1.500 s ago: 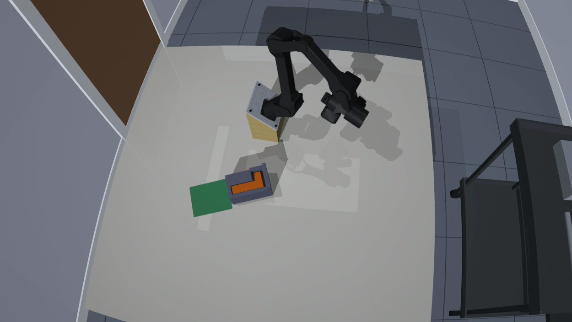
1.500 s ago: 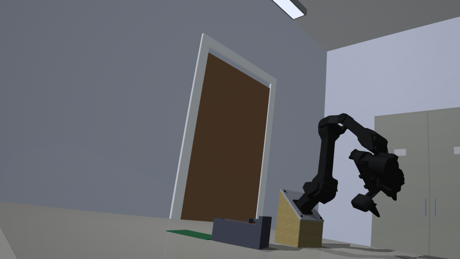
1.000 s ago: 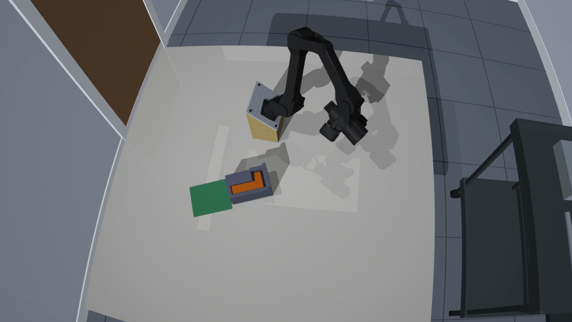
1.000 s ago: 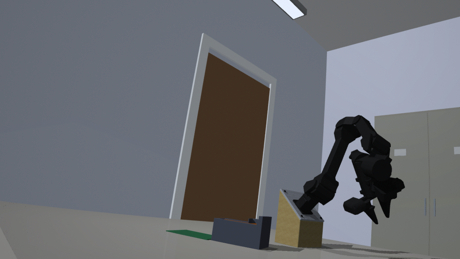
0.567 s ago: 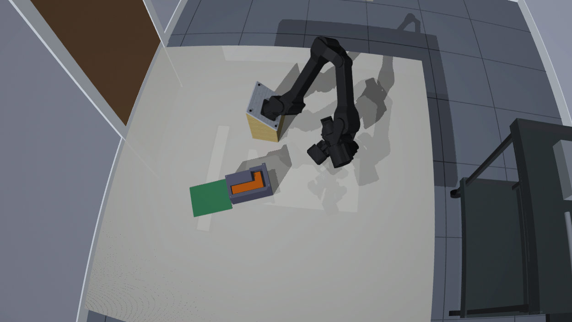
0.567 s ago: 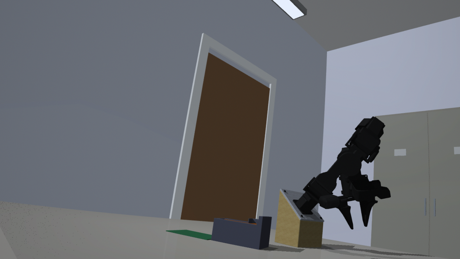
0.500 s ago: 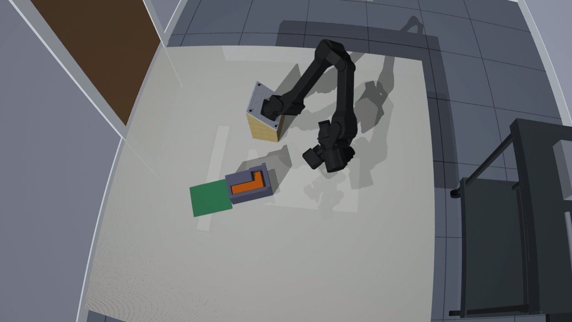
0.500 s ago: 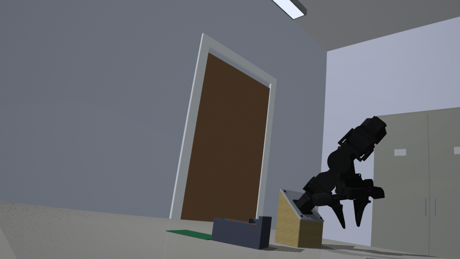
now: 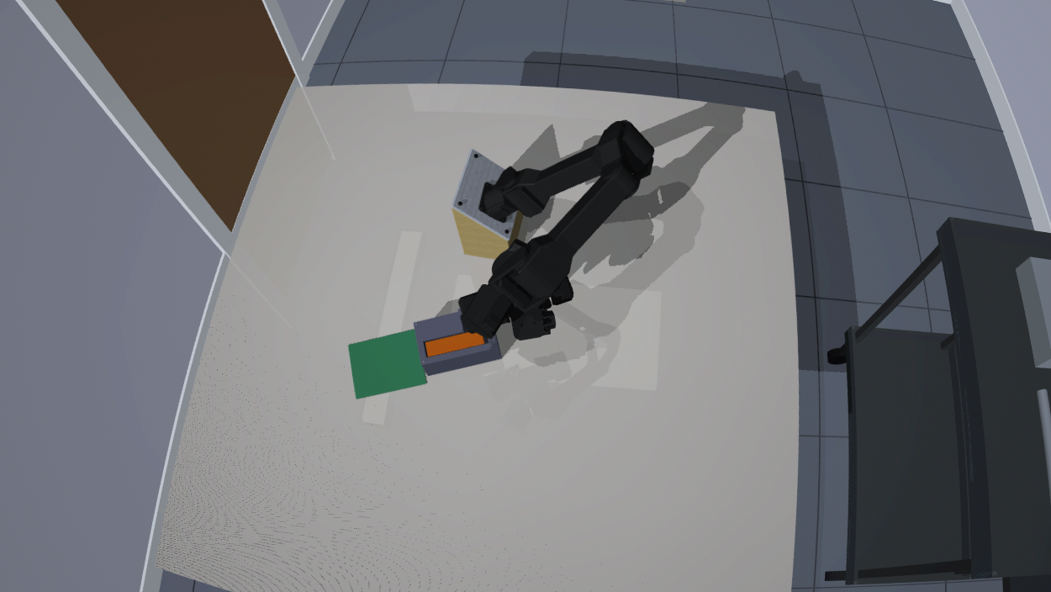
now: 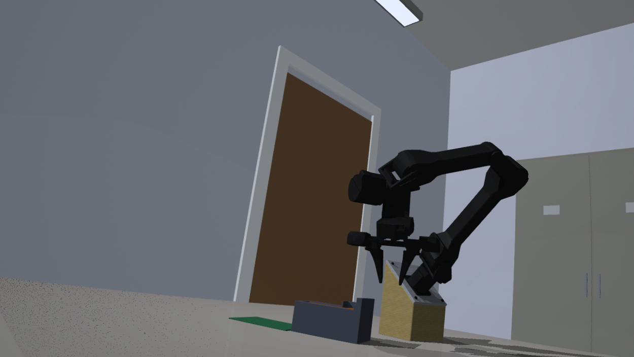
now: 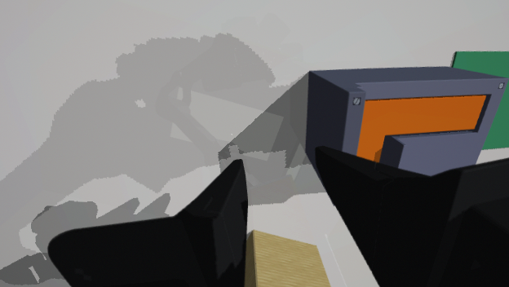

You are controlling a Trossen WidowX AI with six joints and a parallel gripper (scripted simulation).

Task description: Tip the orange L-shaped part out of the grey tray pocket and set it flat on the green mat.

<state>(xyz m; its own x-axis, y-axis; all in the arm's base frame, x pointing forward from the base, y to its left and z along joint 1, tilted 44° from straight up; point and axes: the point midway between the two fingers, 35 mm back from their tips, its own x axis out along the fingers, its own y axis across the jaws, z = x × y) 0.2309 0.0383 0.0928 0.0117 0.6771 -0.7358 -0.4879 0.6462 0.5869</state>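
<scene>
The orange L-shaped part (image 9: pixel 451 344) (image 11: pixel 424 114) lies flush in its pocket in the grey tray (image 9: pixel 463 365) (image 10: pixel 325 321) (image 11: pixel 328 118). Its long arm shows in the wrist view; its L-shaped end is partly behind the right finger there and under the arm in the top view. The green mat (image 9: pixel 386 363) (image 10: pixel 261 322) (image 11: pixel 489 61) lies flat beside the tray, at the end away from the L, with nothing on it. My gripper (image 10: pixel 390 283) (image 11: pixel 279 161) is partly open and empty, fingers pointing down, above tray height and off to the side of the tray's L end.
The wedge-shaped wooden base (image 9: pixel 481 242) (image 10: pixel 396 310) (image 11: pixel 289 261) of the arm stands near the tray. The tray has a raised wall at its L end (image 10: pixel 365 317). A dark cart (image 9: pixel 908 441) stands off the table at the right.
</scene>
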